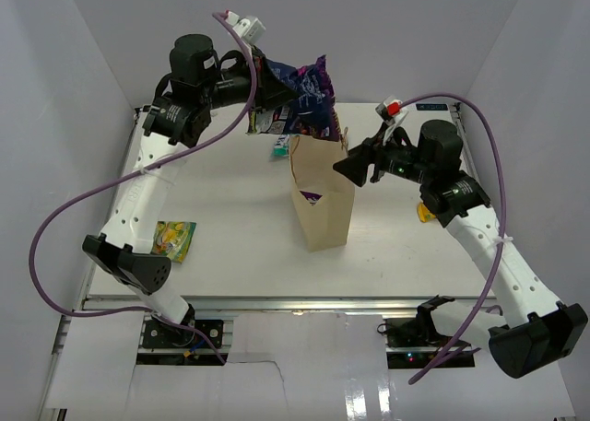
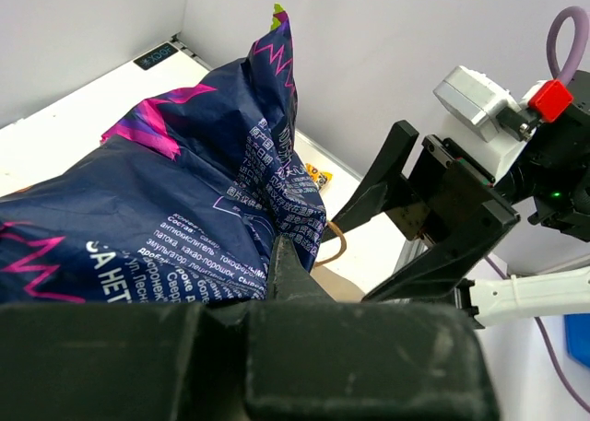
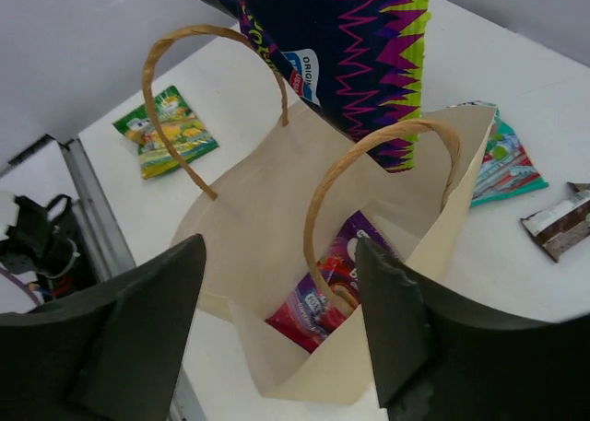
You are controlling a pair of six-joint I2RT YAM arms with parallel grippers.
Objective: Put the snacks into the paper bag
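My left gripper (image 1: 269, 78) is shut on the purple-black chip bag (image 1: 306, 91) and holds it in the air, its lower end just above the open mouth of the tan paper bag (image 1: 324, 209). In the left wrist view one finger (image 2: 284, 266) presses on the chip bag (image 2: 184, 209). My right gripper (image 1: 354, 166) is open and empty at the bag's right top rim. In the right wrist view it (image 3: 281, 255) looks down into the bag (image 3: 249, 228), where a pink packet (image 3: 334, 283) lies. The chip bag's end (image 3: 369, 62) hangs over the handles.
A green-yellow pouch (image 1: 173, 239) lies at the table's left. A teal-white packet (image 1: 280, 144) lies behind the bag, with a brown bar (image 3: 560, 224) beside it. A yellow packet (image 1: 422, 215) peeks from under my right arm. White walls enclose the table.
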